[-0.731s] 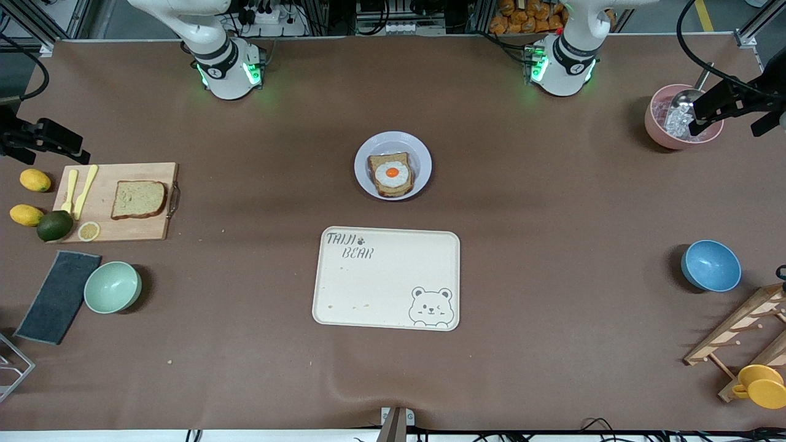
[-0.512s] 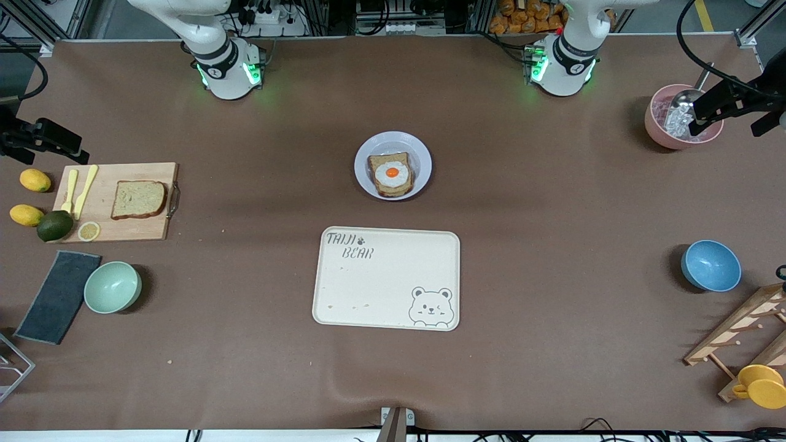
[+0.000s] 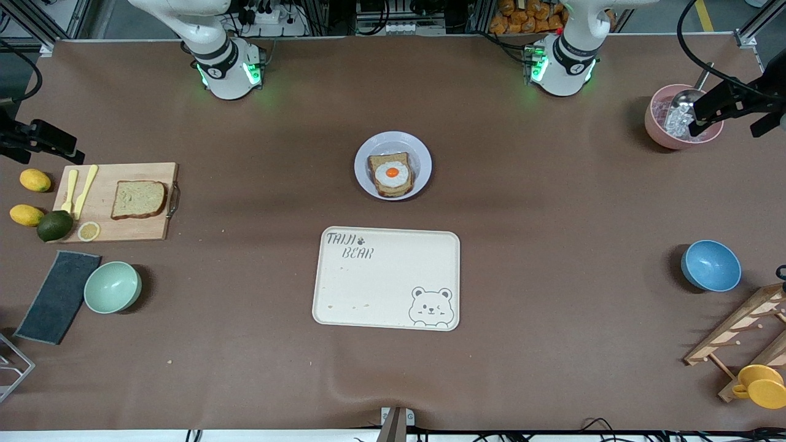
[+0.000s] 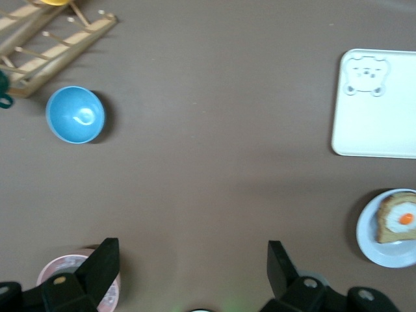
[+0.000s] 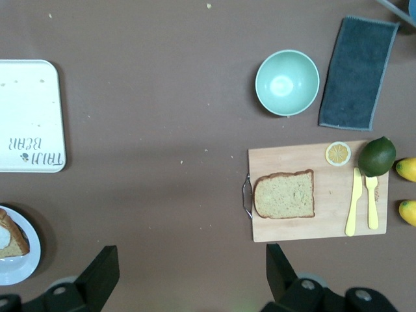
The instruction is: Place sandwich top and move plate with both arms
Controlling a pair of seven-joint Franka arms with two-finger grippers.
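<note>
The sandwich top [image 3: 139, 199], a bare brown slice, lies on a wooden cutting board [image 3: 116, 228] toward the right arm's end; it also shows in the right wrist view [image 5: 284, 194]. The plate [image 3: 366, 152] sits mid-table between the two bases, carrying a bread slice with a fried egg [image 3: 391, 175]. My right gripper [image 3: 38, 146] hangs high over the table edge beside the board, open and empty [image 5: 192, 263]. My left gripper [image 3: 731, 116] hangs high over the pink bowl, open and empty [image 4: 193, 260]. The plate's rim [image 4: 366, 239] shows in the left wrist view.
A cream bear-print tray [image 3: 387, 279] lies nearer the front camera than the plate. A mint bowl [image 3: 112, 286], dark cloth [image 3: 58, 296], lemons and avocado [image 3: 54, 225] surround the board. A pink bowl [image 3: 658, 130], blue bowl [image 3: 710, 265] and wooden rack [image 3: 737, 334] stand at the left arm's end.
The right gripper has shifted slightly, edging away from the cutting board. Nothing on the table has moved, and the left arm holds still.
</note>
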